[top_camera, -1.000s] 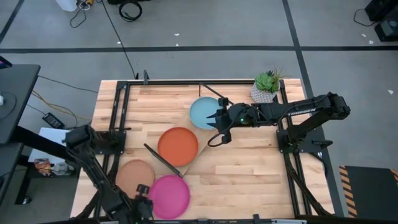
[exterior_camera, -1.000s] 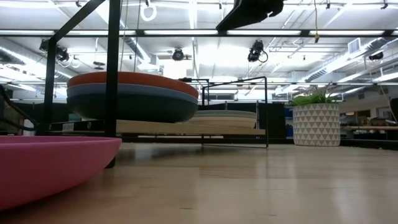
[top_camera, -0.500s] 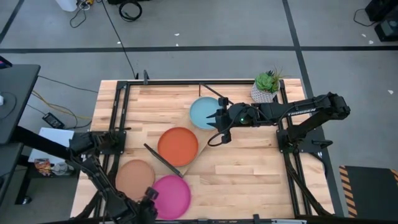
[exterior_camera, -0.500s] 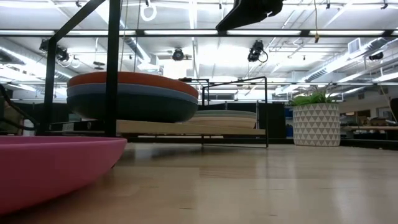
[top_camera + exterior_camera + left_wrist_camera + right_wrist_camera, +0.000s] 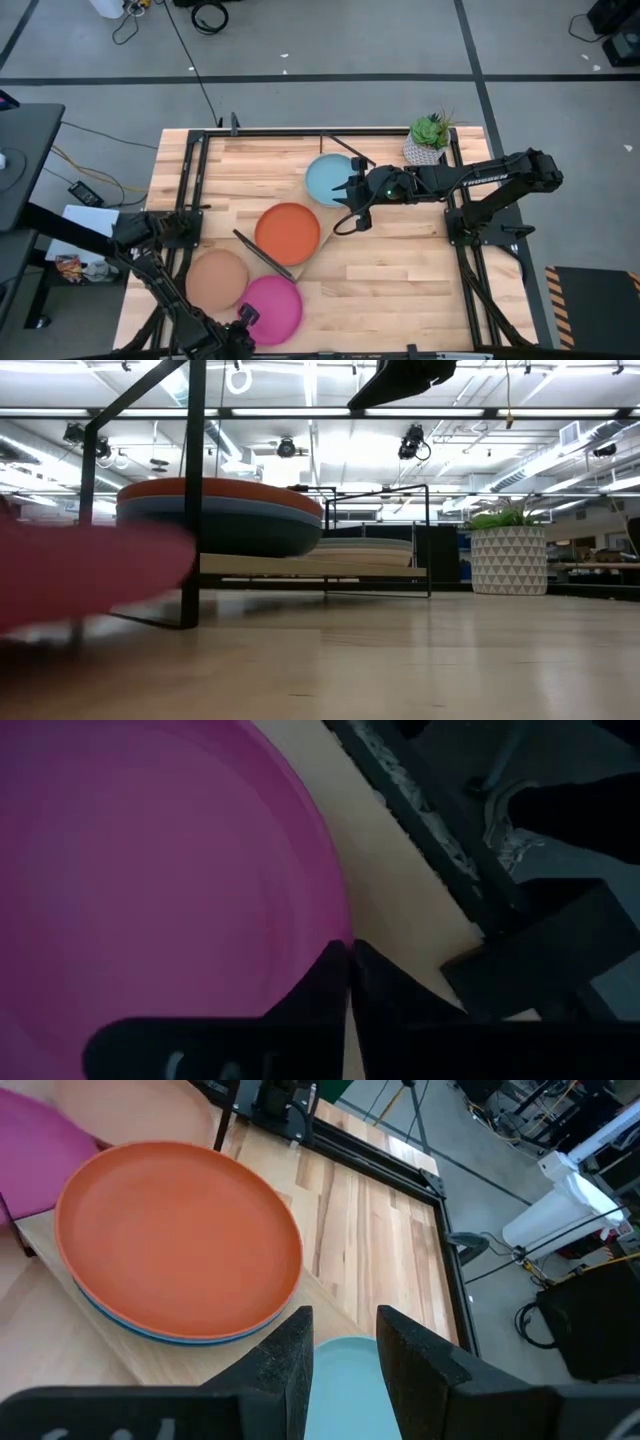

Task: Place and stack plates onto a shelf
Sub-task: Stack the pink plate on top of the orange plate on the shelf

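Note:
A pink plate [image 5: 272, 310] is at the table's near edge, with my left gripper [image 5: 244, 318] shut on its near-left rim. A tan plate [image 5: 216, 280] lies flat on the table beside it. The shelf [image 5: 300, 565] runs slantwise across the middle. On its near end sits a stack with an orange plate [image 5: 288, 234] on top, then blue and dark teal ones [image 5: 230, 530]. On its far end a light teal plate [image 5: 328, 181] tops pale plates. My right gripper [image 5: 350, 192] hovers open above the light teal plate [image 5: 345, 1380]. My left gripper pinches the pink plate's rim [image 5: 345, 932] between its two shut fingers [image 5: 325, 975]. It reaches in from the table's near left side. In the low view the plate [image 5: 90, 575] is raised off the tabletop.
A potted plant [image 5: 428, 140] stands at the far right corner. Black frame rails [image 5: 190, 200] run along the table's left and right sides. Bare tabletop lies to the right of the shelf, toward the near edge.
My left gripper has shut on the pink plate's rim and lifted the plate off the table. In the low view the plate has risen and blurs with motion. The shelf's near frame post and its stack have shifted slightly.

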